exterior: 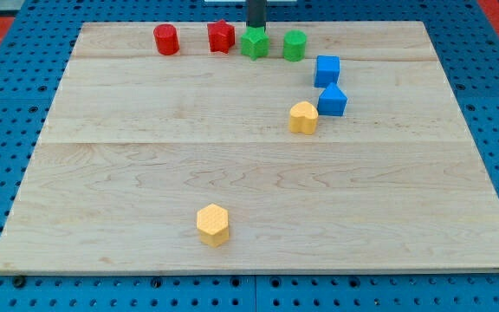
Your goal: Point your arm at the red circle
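The red circle [166, 39] lies near the top edge of the wooden board, left of centre. A red star-like block [221, 36] sits just right of it. My tip [255, 29] comes down at the view's top, right behind a green star-like block [254, 42], touching or nearly touching it. The tip is well to the right of the red circle, with the red star block between them.
A green round block [294, 45] is right of the green star. Two blue blocks [327, 70] [332, 100] and a yellow heart-like block [302, 117] lie at the right centre. A yellow hexagon [213, 224] lies near the bottom. The board [102, 173] rests on a blue pegboard.
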